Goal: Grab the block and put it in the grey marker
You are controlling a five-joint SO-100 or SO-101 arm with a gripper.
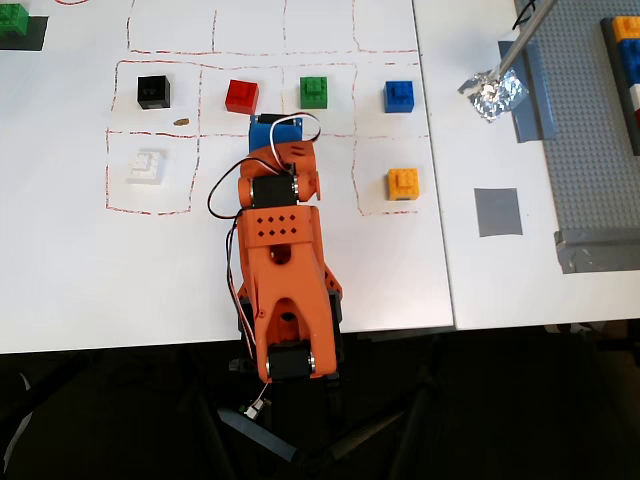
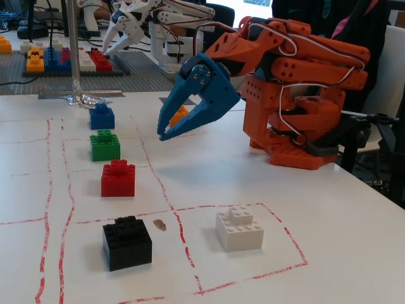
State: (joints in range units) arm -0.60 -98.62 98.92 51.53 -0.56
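The green block sits on the white sheet in a row of bricks, between a red one and a blue one. In the fixed view the green block stands left of my gripper. My blue gripper hangs above the table with its jaws together and nothing in them, a short way from the block. In the overhead view the gripper shows just below the row, mostly under the orange arm. The grey marker lies flat at the right, bare; it shows in the fixed view.
A black brick, a white brick and an orange-yellow brick lie in red-lined squares. Crumpled foil and a grey studded baseplate are at the right. Another green brick sits at the top left corner.
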